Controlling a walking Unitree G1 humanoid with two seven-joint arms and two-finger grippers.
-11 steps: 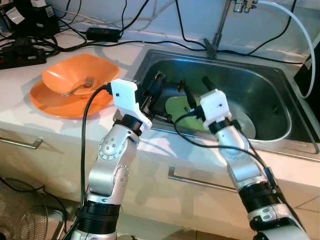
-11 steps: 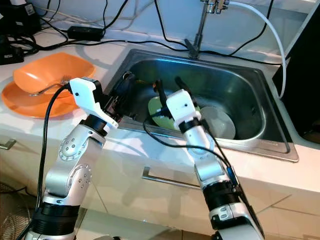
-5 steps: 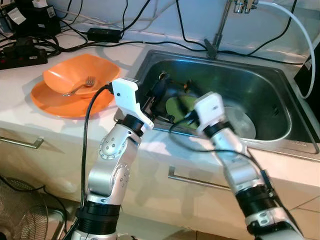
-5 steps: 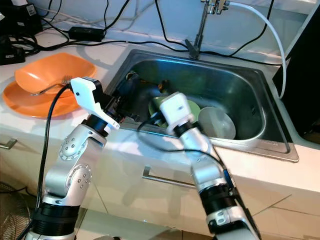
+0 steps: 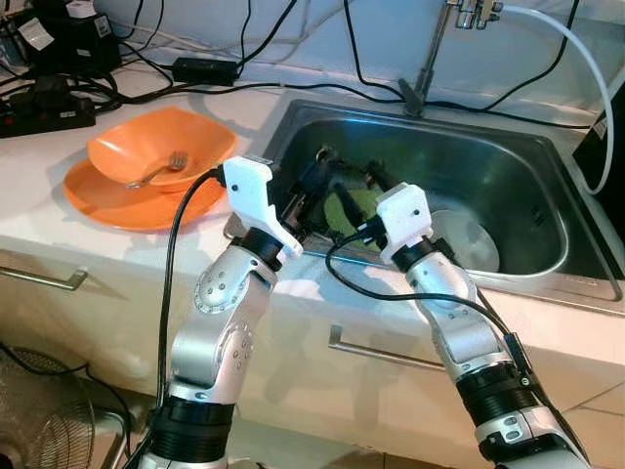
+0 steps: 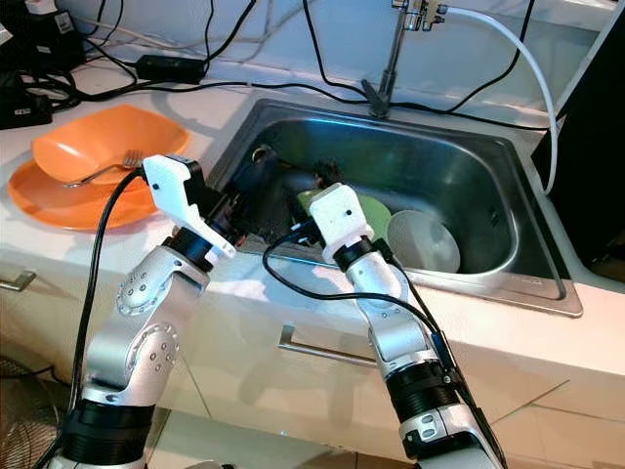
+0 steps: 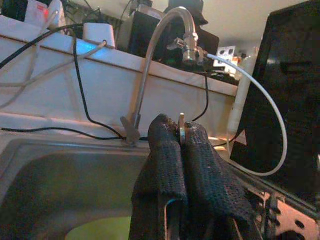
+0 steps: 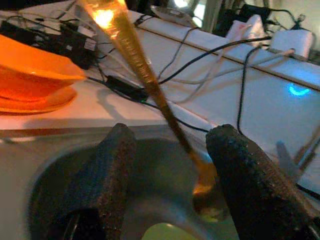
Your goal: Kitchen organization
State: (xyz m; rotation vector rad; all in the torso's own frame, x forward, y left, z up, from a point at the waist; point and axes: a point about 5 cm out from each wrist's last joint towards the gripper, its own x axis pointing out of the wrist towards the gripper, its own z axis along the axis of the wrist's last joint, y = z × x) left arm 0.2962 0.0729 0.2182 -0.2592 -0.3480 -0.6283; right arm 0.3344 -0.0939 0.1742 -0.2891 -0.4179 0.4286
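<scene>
Sink (image 5: 508, 166) steel, set in white counter (image 5: 39, 195); cables (image 5: 244, 59) behind.

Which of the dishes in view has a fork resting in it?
The orange bowl on the counter, stacked on an orange plate; the green and grey dishes lie in the sink.

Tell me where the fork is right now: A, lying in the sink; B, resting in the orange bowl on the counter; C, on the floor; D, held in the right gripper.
B: the fork lies in the orange bowl stacked on the orange plate on the counter, left of the sink.
</scene>
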